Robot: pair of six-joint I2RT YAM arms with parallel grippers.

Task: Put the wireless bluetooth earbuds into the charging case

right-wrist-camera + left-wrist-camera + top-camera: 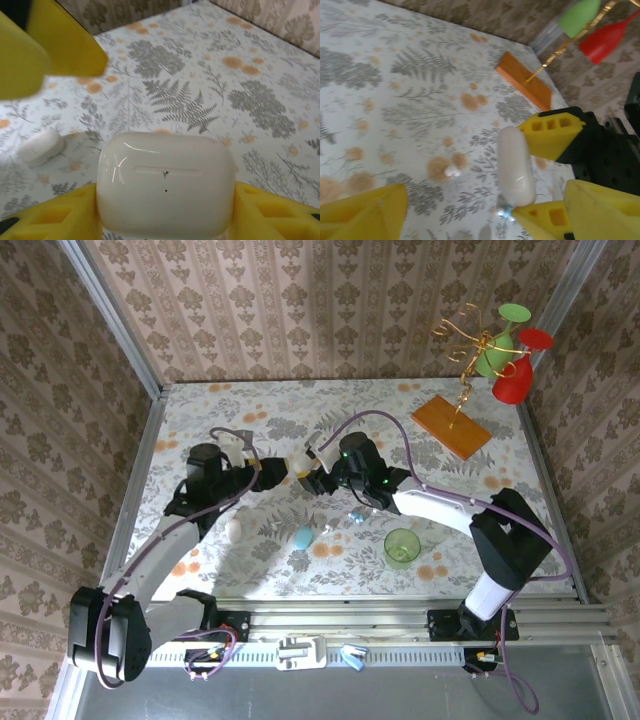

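The right tool grips the white charging case; the left tool hangs open just beside it, so I'd close it squarely and slowly.

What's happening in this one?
The right gripper holds a white charging case, apparently closed, above the table between its yellow fingers. The left gripper, open, faces it close by without touching it. A small white earbud lies loose on the table, not yet in any case, and a light-blue case sits nearer the arms.
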